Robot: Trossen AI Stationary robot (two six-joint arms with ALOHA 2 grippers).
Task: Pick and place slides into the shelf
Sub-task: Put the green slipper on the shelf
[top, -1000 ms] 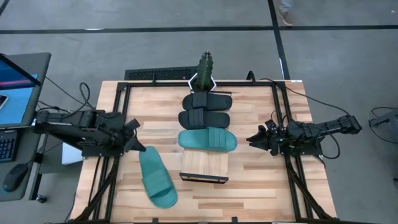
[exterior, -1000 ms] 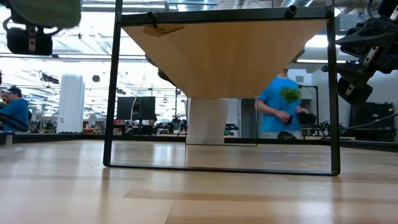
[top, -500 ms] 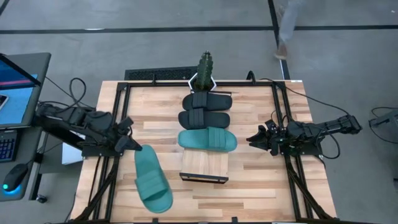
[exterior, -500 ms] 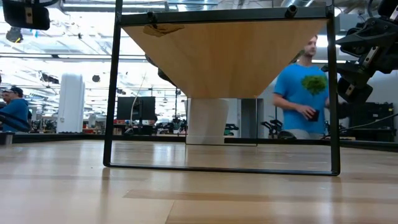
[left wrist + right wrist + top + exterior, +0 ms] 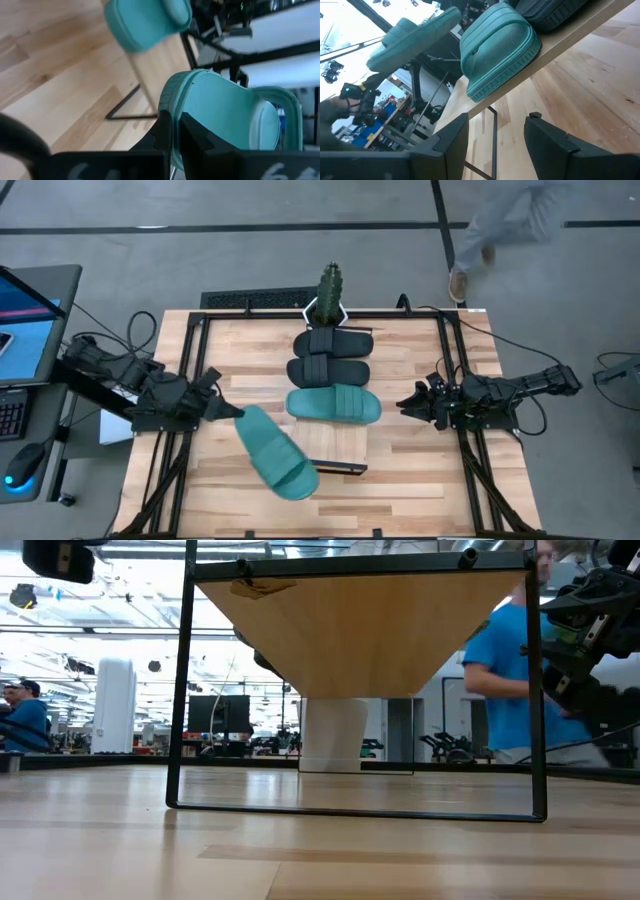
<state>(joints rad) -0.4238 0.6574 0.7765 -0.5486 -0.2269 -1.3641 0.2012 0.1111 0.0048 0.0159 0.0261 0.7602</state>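
Two black slides (image 5: pixel 331 343) (image 5: pixel 329 369) and one teal slide (image 5: pixel 334 404) lie across the raised light-wood shelf (image 5: pixel 337 442), soles down. The second teal slide (image 5: pixel 275 452) hangs in the air at the shelf's near left corner, its free end over the plank's near end. My left gripper (image 5: pixel 228 410) is shut on it. The right wrist view also shows this slide (image 5: pixel 415 35) above shelf height. My right gripper (image 5: pixel 405 402) waits open, right of the shelf, level with the teal slide (image 5: pixel 500 45) lying there. My left gripper pinches the teal slide's end rim (image 5: pixel 172 100) between its two fingers (image 5: pixel 192 135), coming level from the table's left. The slide is lifted clear of the table and stretches away from the fingers toward the shelf, its footbed (image 5: pixel 225 110) tilted.
A small potted plant (image 5: pixel 330 290) stands at the shelf's far end. A black metal frame (image 5: pixel 185 690) carries the shelf above the tabletop (image 5: pixel 410 480). A person walks on the floor beyond the far edge (image 5: pixel 490 230). A laptop sits left of the table (image 5: pixel 25 320).
My left gripper has stayed shut on the teal slide and turned. The slide's free end has swung from pointing at the table's near edge toward the right, and now reaches over the shelf's near end. The person has walked right.
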